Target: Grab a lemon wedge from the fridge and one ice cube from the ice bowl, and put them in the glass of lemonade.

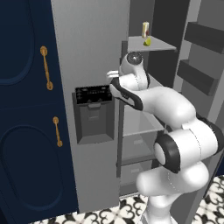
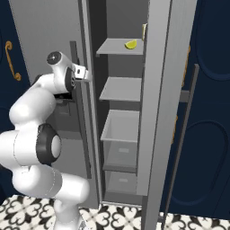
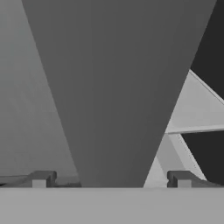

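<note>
The fridge stands with its right door swung open, and grey shelves show inside. The lemon wedge, tiny and yellow-green, lies on the top shelf next to a slim pale-yellow container. My hand is at the inner edge of the shut left door, well below and left of the wedge. In the hand view my gripper is open, its fingertips wide apart, with a broad grey fridge surface close in front. The ice bowl and the glass of lemonade are out of view.
Navy cabinets with gold handles flank the fridge on both sides. The black dispenser panel is on the left door. Door racks stick out on the open door. Lower shelves and drawers sit below.
</note>
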